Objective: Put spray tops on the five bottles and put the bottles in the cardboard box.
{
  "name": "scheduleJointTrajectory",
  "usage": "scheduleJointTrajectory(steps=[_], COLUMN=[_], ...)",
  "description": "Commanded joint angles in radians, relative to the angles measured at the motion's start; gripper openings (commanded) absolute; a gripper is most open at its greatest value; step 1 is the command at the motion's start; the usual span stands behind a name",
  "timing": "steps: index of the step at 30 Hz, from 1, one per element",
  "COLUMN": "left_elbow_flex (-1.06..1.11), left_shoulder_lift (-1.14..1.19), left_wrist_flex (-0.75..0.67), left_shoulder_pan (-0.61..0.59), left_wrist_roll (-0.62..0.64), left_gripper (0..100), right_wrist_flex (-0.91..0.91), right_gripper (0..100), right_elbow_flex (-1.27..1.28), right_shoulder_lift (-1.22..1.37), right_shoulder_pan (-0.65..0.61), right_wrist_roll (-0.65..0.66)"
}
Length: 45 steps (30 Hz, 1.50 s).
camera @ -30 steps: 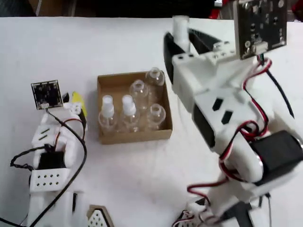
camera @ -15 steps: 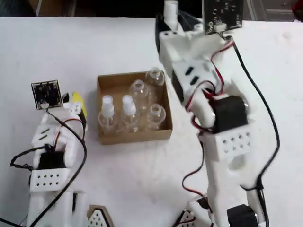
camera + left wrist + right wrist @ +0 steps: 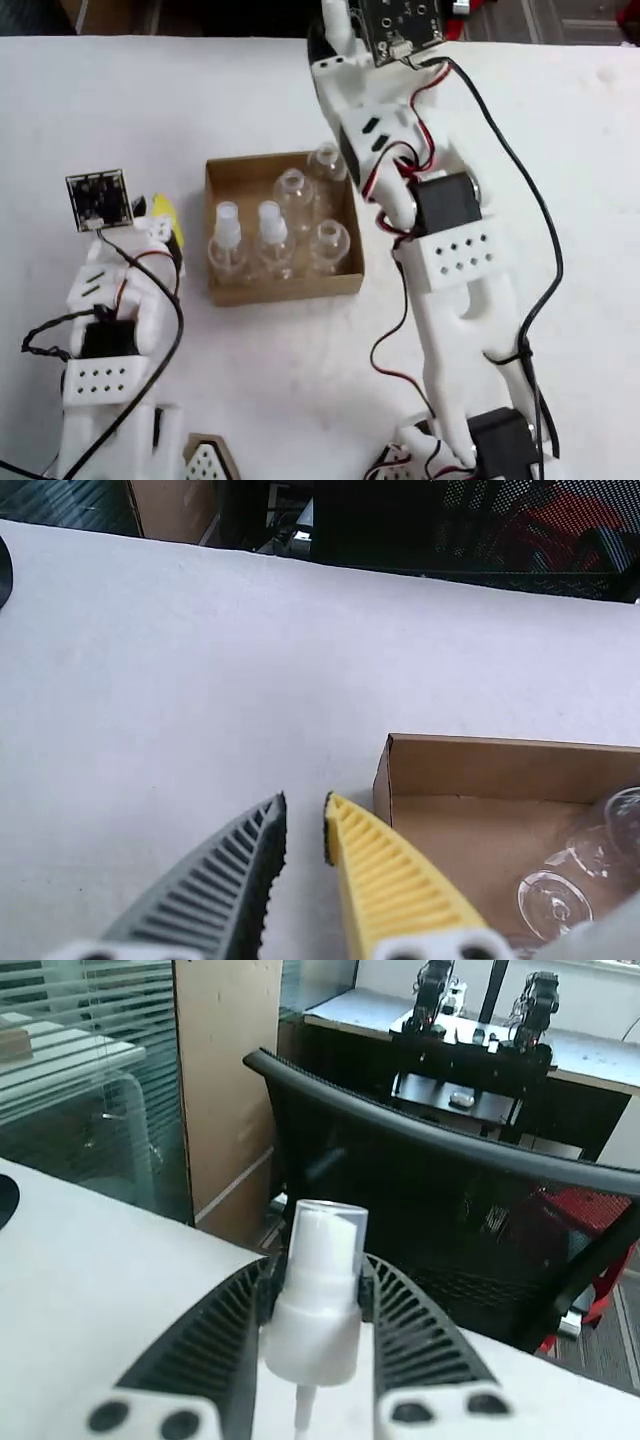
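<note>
The cardboard box (image 3: 221, 173) sits mid-table with five clear bottles in it. Two bottles (image 3: 227, 243) (image 3: 270, 238) at its near left wear white spray tops. The other three (image 3: 291, 187) (image 3: 326, 161) (image 3: 329, 240) are open-necked. My right gripper (image 3: 315, 1268) is shut on a white spray top (image 3: 316, 1300), held upright; the right arm (image 3: 440, 215) stretches past the box's right side to the table's far edge. Left of the box rests my left gripper (image 3: 304, 810), slightly open and holding nothing, its tips short of the box's corner (image 3: 385, 770).
White table all round the box. Cables hang along both arms. A black office chair (image 3: 420, 1190) and desks stand beyond the table's far edge. Some white and black parts lie at the near edge (image 3: 205, 460).
The right arm has swung left and stretched toward the far edge with the spray top in its gripper. The left arm and the box have not moved.
</note>
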Motion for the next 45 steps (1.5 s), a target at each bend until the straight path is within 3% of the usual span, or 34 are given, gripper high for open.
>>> scheduleJointTrajectory(steps=[1, 7, 17, 25, 45], left_elbow_flex=[-0.002, -0.002, -0.002, -0.002, -0.005], left_shoulder_lift=[0.004, 0.004, 0.004, 0.004, 0.004], left_wrist_flex=[-0.031, -0.025, -0.031, -0.032, -0.032], left_shoulder_pan=[0.016, 0.016, 0.015, 0.016, 0.016], left_wrist_roll=[-0.011, -0.012, -0.012, -0.014, -0.014], left_gripper=[7, 7, 7, 7, 7], right_wrist_flex=[-0.022, -0.254, -0.751, -0.984, -1.072], right_gripper=[1.5, 1.5, 1.5, 1.5, 1.5], right_elbow_flex=[-0.008, 0.069, 0.325, 0.508, 0.532], right_shoulder_lift=[0.004, 0.073, 0.09, 0.094, 0.194], right_shoulder_pan=[-0.012, -0.01, -0.01, -0.004, 0.031], right_wrist_roll=[-0.052, -0.117, -0.109, -0.109, -0.115])
